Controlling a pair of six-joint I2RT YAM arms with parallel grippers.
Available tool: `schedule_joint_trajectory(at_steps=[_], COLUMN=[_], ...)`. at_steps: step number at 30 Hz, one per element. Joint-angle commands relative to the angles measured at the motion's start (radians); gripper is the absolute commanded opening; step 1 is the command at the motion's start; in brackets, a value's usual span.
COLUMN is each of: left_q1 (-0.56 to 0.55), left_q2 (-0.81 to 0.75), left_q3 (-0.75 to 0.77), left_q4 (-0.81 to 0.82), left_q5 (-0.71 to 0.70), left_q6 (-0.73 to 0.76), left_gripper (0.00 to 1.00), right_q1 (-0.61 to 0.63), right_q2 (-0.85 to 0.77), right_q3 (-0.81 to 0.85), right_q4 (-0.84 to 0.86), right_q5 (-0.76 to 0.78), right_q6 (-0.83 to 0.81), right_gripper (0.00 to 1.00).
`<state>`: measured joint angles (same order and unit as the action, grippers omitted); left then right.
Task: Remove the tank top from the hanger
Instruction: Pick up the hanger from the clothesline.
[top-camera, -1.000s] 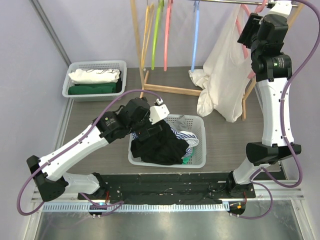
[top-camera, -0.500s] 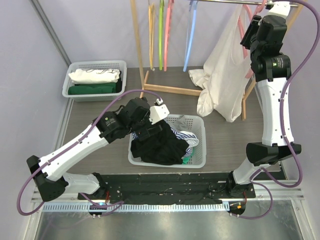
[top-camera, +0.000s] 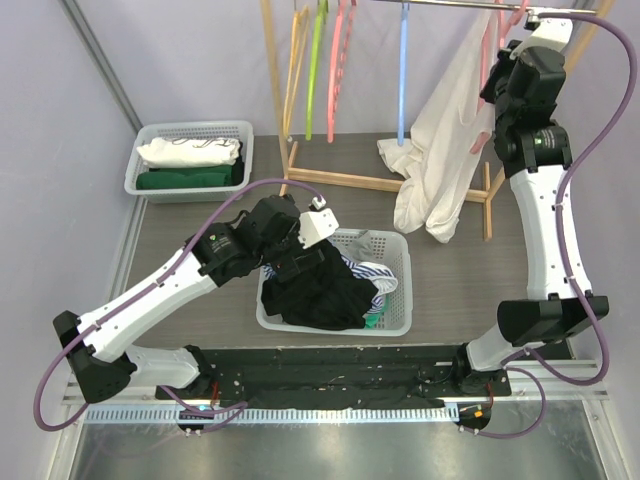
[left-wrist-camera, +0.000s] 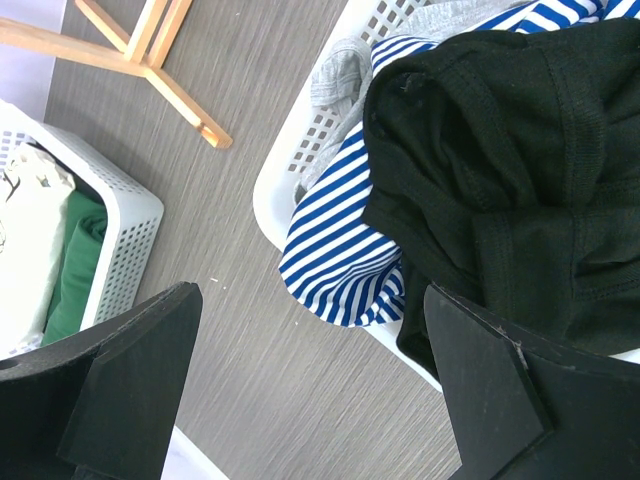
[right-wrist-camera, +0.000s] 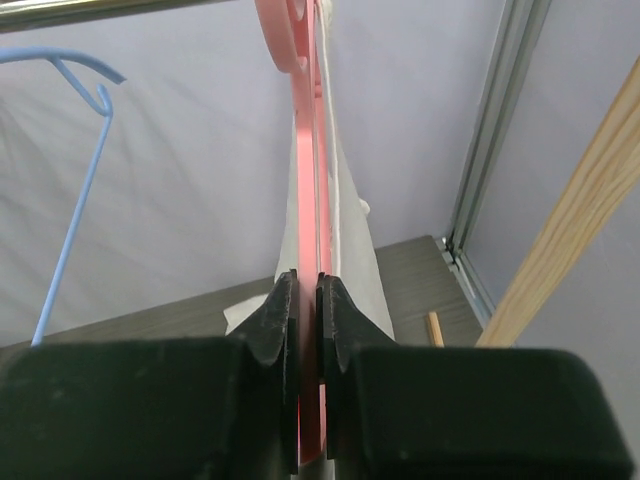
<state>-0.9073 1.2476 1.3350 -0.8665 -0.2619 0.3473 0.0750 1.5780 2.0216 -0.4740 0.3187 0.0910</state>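
On hanger (right-wrist-camera: 306, 150), tank top (top-camera: 440, 140) vertical (hem down)

Back right of table (top-camera: 460, 290): tank top (top-camera: 445, 150) hangs on hanger (right-wrist-camera: 305, 150) at right end of rack (top-camera: 340, 180). Left of it, spare hangers (top-camera: 318, 70). Clothes basket (top-camera: 400, 300) centre front; second basket (top-camera: 145, 180) back left.

both arms are wearing smooth white shells between bulky black joint housings. a purple cable (top-camera: 262, 183) is running along the left arm (top-camera: 150, 295), and a second purple cable (top-camera: 592, 142) is looping beside the right arm (top-camera: 548, 230). a white box (top-camera: 322, 226) is capping the left wrist. the left claw (left-wrist-camera: 310, 385) is showing two broad, matte black, wedge-shaped fingers; the right claw (right-wrist-camera: 307, 295) is showing thick black fingers with rounded, glossy edges.
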Motion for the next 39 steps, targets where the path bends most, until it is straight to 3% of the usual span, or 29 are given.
schedule_joint_trajectory(at_steps=[1,6,13,22,28,36,39], left_q1=[0.005,0.005,0.013,0.021,0.022,0.028,0.033], left_q2=[-0.016,-0.011,-0.017,-0.031,-0.036,-0.053,-0.062], left_q3=[0.036,0.033,0.032,0.007,0.001,-0.011,-0.014], left_q4=[0.012,0.018,0.020,0.029,0.034,0.034,0.034], left_q5=[0.000,-0.010,-0.010,-0.003,-0.002,0.000,0.001], left_q6=[0.002,0.004,0.001,0.001,-0.001,-0.002,-0.004], left_gripper=[0.98,0.98,0.98,0.98,0.98,0.98,0.98], right_q1=[-0.001,0.000,-0.001,-0.003,-0.006,-0.006,-0.007], right_q2=[-0.104,-0.170,-0.156,-0.262,-0.217,-0.121,-0.064], right_q3=[-0.132,-0.222,-0.156,-0.287,-0.048,0.084,0.187], right_q4=[0.282,0.506,0.508,0.557,0.400,0.324,0.218], right_q5=[-0.049,-0.069,-0.069,-0.072,-0.121,-0.127,-0.139], right_q6=[-0.046,-0.080,-0.114,-0.093,0.001,0.045,0.091], right_gripper=[0.01,0.01,0.01,0.01,0.01,0.01,0.01])
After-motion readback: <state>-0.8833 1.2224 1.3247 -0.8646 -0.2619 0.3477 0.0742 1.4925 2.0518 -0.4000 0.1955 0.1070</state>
